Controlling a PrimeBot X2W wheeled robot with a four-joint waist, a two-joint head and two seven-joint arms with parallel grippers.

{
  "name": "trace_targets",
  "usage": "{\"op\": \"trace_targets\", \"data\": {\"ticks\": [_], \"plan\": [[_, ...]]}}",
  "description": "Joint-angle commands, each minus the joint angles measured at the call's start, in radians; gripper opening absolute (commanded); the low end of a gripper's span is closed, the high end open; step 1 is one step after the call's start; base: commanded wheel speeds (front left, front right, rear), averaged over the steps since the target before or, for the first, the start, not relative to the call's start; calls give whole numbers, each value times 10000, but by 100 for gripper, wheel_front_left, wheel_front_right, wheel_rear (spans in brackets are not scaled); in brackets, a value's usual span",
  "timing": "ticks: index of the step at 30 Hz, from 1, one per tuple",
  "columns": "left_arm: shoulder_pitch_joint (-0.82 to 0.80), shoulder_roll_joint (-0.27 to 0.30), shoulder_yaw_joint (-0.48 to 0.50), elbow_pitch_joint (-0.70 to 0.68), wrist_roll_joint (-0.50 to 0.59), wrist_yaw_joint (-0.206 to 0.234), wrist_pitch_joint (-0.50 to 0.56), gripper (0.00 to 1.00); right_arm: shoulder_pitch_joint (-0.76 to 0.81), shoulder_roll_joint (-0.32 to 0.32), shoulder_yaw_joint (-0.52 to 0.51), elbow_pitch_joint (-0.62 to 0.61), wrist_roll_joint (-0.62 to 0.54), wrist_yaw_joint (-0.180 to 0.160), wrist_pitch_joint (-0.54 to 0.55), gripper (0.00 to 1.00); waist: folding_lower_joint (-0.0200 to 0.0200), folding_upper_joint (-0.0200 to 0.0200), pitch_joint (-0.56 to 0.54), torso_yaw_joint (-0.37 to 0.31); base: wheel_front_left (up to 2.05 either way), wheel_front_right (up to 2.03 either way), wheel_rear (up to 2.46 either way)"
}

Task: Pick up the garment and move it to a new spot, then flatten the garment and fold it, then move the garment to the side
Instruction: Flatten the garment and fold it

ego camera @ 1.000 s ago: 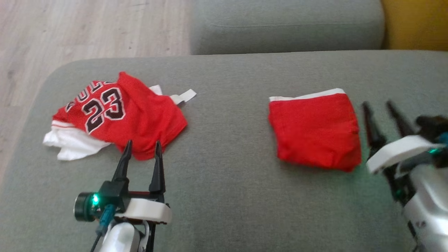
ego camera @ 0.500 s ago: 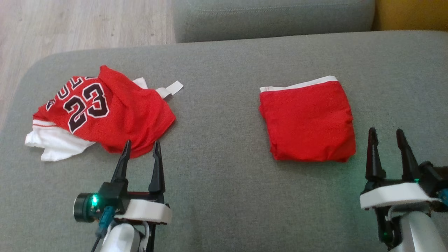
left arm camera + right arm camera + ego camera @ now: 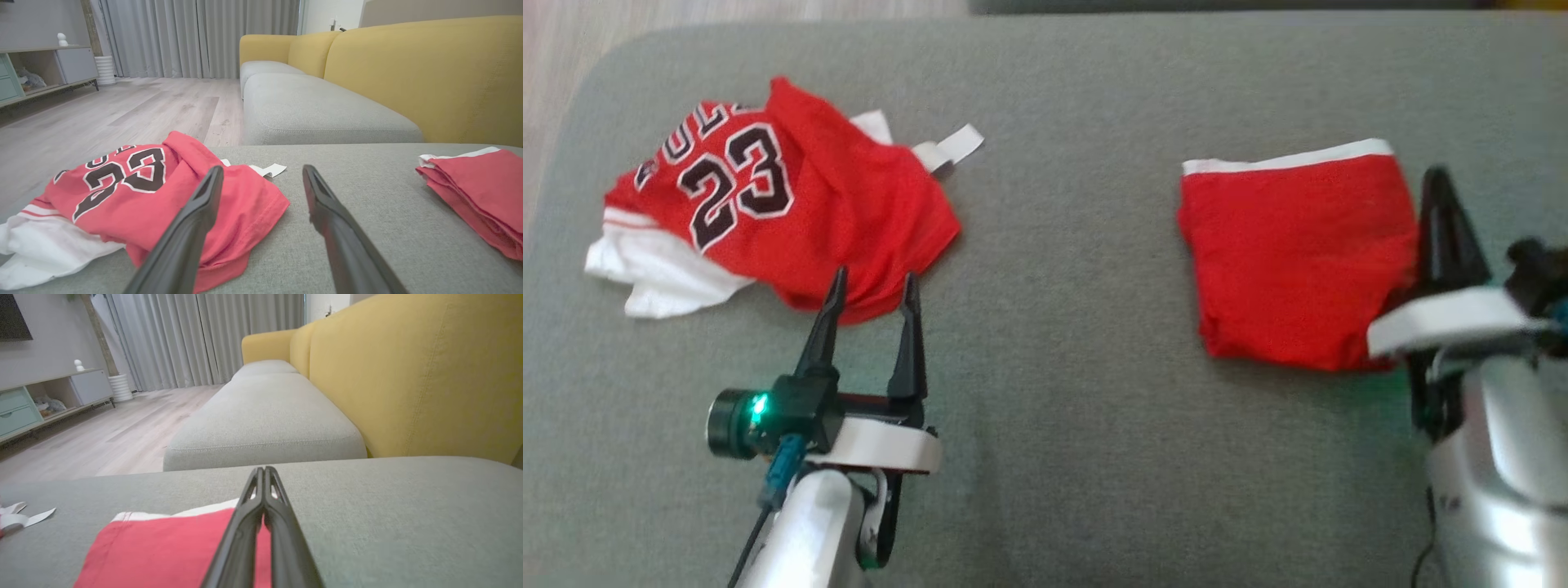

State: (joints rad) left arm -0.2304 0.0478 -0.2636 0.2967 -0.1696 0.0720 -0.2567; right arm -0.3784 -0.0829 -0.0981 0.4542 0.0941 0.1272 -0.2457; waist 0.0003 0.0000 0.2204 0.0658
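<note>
- seat: grey sofa cushion; it carried all the cloth listed here. Wood floor showed past its 11 o'clock corner in the head view.
- jersey: red, crumpled, with a black "23" outlined in white facing up. It lay at 10 o'clock on the seat in the head view.
- white cloth: lay under the jersey, sticking out at the jersey's 8 o'clock side. A white strip projected at the jersey's 2 o'clock.
- folded garment: red, with a white band along its far edge, squared into a flat stack. It lay at 2 o'clock on the seat, well apart from the jersey.
- left claw: open, fingers wide apart and pointing to 12 o'clock. It stood at 7 o'clock in the head view, with its tips at the jersey's near hem.
- right claw: closed, fingers pressed together. It stood at 3 o'clock in the head view, at the folded garment's 3 o'clock edge. It pinched no cloth.
- backdrop, right wrist view: yellow sofa back at 2 o'clock, grey curtains at 11 o'clock, low cabinet at 9 o'clock.
</note>
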Motion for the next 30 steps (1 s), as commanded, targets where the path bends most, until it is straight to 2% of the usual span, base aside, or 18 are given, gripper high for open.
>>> {"op": "trace_targets", "data": {"ticks": [1,6,12,16,20,25,30], "plan": [[-371,26,174,-309,-56,87,-51,100,-651,-132,98,11,-143,35,30,0,-3,0,463,393,0,0,0],[-696,25,-11,-291,-125,131,-51,100,-1850,-291,-388,1620,-804,35,106,0,-3,0,953,764,0,0,0],[-907,25,-111,-287,-188,191,-51,100,-2559,-477,-858,3806,-1320,35,116,0,-3,0,1110,983,0,0,0],[-969,25,-120,-249,-191,210,-51,100,-2877,-426,-848,4303,-1499,35,-22,0,-3,0,1073,1009,0,0,0],[-955,25,-77,-210,-198,242,-51,100,-3118,-82,-259,4013,-1315,35,-147,0,-3,0,913,955,0,0,0],[-892,24,-93,-191,-254,247,-51,100,-2715,218,1080,3175,-659,35,-156,0,-3,0,710,941,0,0,0],[-828,24,-177,-175,-319,285,-51,100,-2393,284,2133,4556,-188,35,-28,0,-3,0,510,1001,0,0,0]]}}
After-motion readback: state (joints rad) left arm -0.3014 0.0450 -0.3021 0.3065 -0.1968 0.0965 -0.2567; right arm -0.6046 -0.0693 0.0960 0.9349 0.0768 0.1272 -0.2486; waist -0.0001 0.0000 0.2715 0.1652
